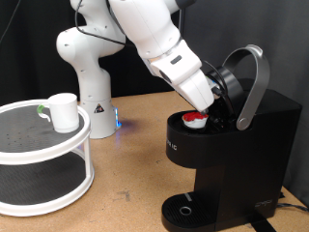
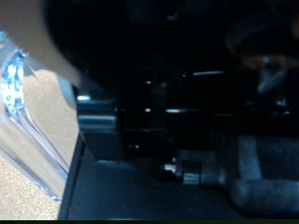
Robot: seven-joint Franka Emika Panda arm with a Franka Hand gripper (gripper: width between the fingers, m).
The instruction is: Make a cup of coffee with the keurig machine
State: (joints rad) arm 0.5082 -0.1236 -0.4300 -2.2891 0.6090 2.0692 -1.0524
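Observation:
The black keurig machine (image 1: 241,145) stands at the exterior view's right with its grey lid handle (image 1: 253,82) raised and the brew head open. A small red-and-white pod (image 1: 196,118) sits in the open brew head. My gripper (image 1: 216,102) is just above and beside the pod, under the raised handle; its fingers are hidden against the black machine. The white cup (image 1: 64,111) stands on the top tier of a white round shelf (image 1: 39,147) at the left, far from the gripper. The wrist view shows mostly dark machine body (image 2: 187,103) close up.
The round drip tray (image 1: 183,210) at the machine's base has nothing on it. The white arm base (image 1: 89,92) stands at the back between shelf and machine. A clear plastic part (image 2: 23,117) and brown tabletop (image 2: 28,191) show in the wrist view.

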